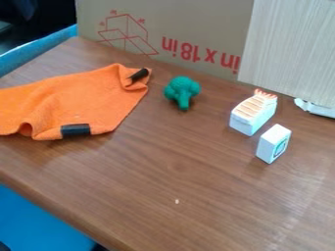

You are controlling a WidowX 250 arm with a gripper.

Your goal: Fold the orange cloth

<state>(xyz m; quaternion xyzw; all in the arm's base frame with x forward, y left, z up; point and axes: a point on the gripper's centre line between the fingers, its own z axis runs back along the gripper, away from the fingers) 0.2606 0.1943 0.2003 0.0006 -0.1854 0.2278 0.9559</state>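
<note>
Orange cloth point(85, 100) lies rumpled left of the broccoli point(182, 89), probably spread there for folding. Striped toy point(252, 115) and white block point(272, 143) sit right of the broccoli, likely just clutter. Can't tell if the hand's apart or together, tbh.

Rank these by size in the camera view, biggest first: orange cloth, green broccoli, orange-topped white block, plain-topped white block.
1. Orange cloth
2. Orange-topped white block
3. Green broccoli and plain-topped white block: too alike to rank.
</note>
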